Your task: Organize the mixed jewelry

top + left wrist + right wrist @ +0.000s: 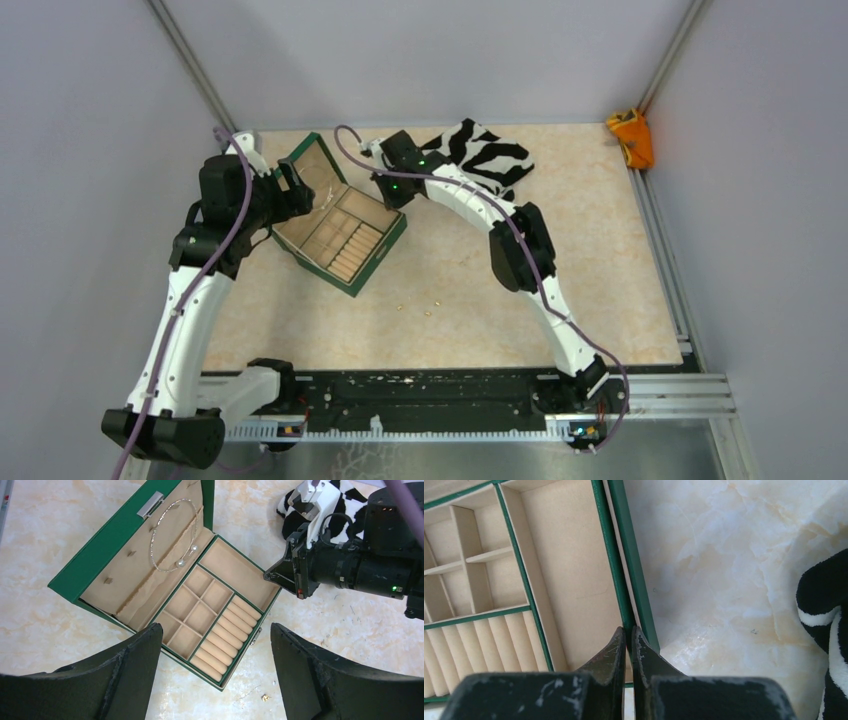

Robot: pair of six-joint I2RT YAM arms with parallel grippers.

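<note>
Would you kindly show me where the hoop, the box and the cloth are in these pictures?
hoop [180,563], left wrist view, on the bead at one of its ends.
box [237,572], left wrist view, on the floor of its bare large compartment.
cloth [490,155], top view, on the middle of its striped surface.

The thin silvery wire hoop [152,537] lies flat against the tan inner face of the box's raised lid [125,580], in the upper left of the left wrist view. It is an open ring (two small pearly beads cap its ends). Three tiny gold specks [427,313] lie loosely scattered on the bare tabletop [600,250], low centre of the overhead view.
</note>
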